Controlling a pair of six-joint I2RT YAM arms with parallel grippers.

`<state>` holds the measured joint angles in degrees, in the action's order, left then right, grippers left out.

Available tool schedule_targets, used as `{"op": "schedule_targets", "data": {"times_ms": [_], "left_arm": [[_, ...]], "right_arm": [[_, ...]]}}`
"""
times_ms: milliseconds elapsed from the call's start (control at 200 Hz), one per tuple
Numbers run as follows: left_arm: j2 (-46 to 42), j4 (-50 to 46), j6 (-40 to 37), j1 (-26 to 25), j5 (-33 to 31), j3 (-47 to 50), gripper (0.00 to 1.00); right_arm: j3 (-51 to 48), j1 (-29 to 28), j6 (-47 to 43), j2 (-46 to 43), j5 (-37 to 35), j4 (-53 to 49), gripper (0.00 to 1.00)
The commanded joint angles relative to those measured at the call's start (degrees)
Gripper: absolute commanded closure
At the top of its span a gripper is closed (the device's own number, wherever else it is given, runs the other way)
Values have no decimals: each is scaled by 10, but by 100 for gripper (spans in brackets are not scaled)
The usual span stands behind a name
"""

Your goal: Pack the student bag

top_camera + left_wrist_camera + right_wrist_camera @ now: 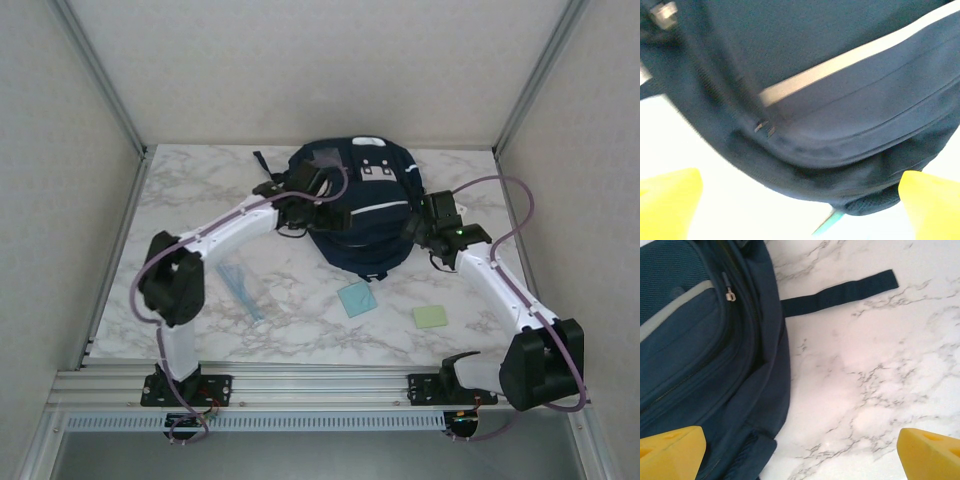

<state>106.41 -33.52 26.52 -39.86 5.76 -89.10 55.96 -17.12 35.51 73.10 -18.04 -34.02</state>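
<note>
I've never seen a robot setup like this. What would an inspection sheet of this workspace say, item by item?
Surface: white marble-pattern table, no spills seen.
Job's things: student bag lies flat at the middle rear, one loose strap trailing on the marble.
Clutter: blue square, green square and a bundle of thin pale-blue sticks, all in front of the bag.
Grippers: left gripper open over the bag's left side, holding nothing; right gripper open at the bag's right edge, holding nothing.
Cables: purple cable loops on the left arm and right arm; no snags seen.
Surroundings: pale walls, metal frame posts, mounting rail.
</note>
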Motion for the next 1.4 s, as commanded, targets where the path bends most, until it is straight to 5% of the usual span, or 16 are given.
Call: {"op": "schedule_targets", "data": {"times_ms": [0,120,486,801,1141,1396], "left_arm": [[-79,2,81,2,-119,56,0],[-115,-47,110,16,-208,105,0],[-183,-24,253,99,-246,292,0],[-159,44,298,166,-189,383,0],[-107,117,302,172,-140,411,0],[-95,121,295,172,-138,432,37]], "right_arm": [[-8,-1,-12,12,-24,15,1],[-16,-5,-11,19,14,45,1],[-23,-11,-7,21,40,51,1],[-8,-12,0,18,54,54,1],[26,-14,-1,22,60,29,1],[33,-20,20,1,64,2,1]]}}
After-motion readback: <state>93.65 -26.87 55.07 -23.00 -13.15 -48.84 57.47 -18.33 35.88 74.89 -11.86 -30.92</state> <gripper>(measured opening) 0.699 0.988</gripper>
